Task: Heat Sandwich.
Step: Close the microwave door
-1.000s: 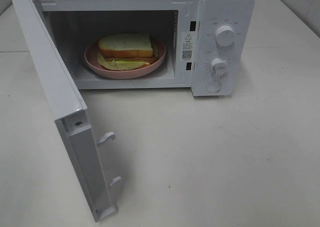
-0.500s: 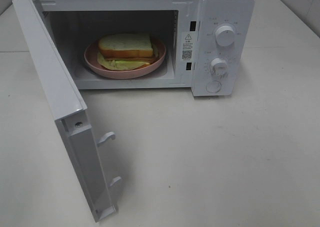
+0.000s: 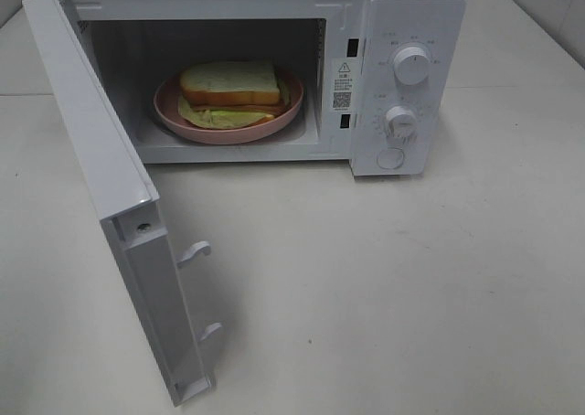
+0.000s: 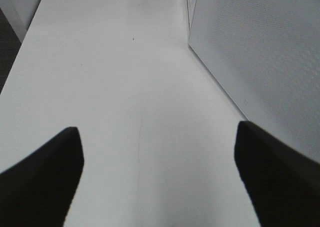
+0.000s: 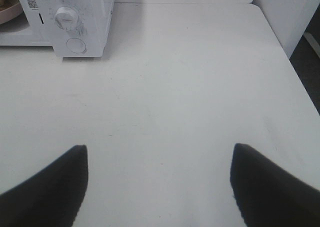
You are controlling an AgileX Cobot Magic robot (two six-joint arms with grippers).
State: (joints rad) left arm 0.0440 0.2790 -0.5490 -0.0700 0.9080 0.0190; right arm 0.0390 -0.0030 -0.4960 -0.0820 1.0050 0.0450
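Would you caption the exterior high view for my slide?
Pale-yellow sandwich on round pink plate inside open-doored white microwave.

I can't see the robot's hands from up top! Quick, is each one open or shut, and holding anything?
Left black-fingered gripper: open, holding nothing.
Right black-fingered gripper: open, holding nothing.

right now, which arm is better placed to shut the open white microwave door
Left, probably: the open white microwave door stands beside the open left gripper, while the right gripper faces the round white dials.
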